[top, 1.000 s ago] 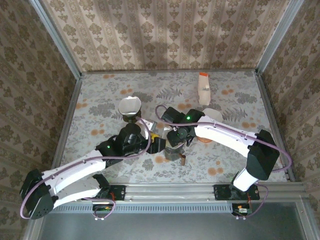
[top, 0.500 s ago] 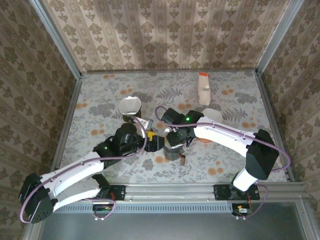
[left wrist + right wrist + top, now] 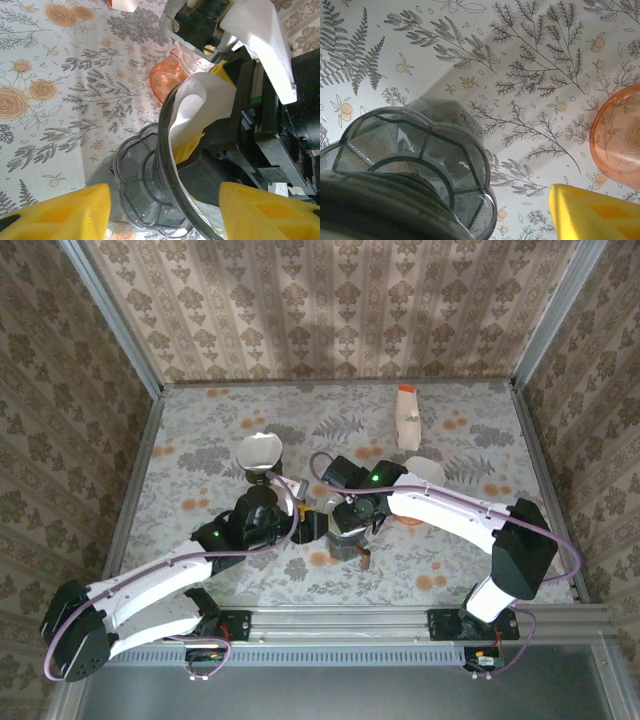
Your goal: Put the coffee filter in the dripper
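Dripper: The smoky grey see-through plastic dripper is upright over the flowery table. Its wide dark mouth faces up. I think it is turned this way so the paper can slide straight in. I cannot tell if its bottom touches the table.

Filter: The white paper coffee filter is partly inside the dripper's mouth. One side lies against the inside wall, and its top edge pokes out past the rim. It is not pushed down snug yet.

Right gripper: My right gripper is part open at the dripper's rim. Its jaws stand a good way apart and are not closed on the dripper's wall. One yellow pad looks to be inside the mouth, right next to the paper. I think it is there to set the paper in place.

Left gripper: My left gripper sits just beside the dripper's mouth. Its two yellow fingertips are apart with a wide gap, one on each side of the rim. Nothing is pinched between them, and they do not touch the paper.

Why so close: I think my left gripper is here so it can push the paper in deeper.

Bowl: The small see-through orange bowl sits on the table just past the dripper, out of the way.

What is left: The paper needs to go all the way down into the dripper.
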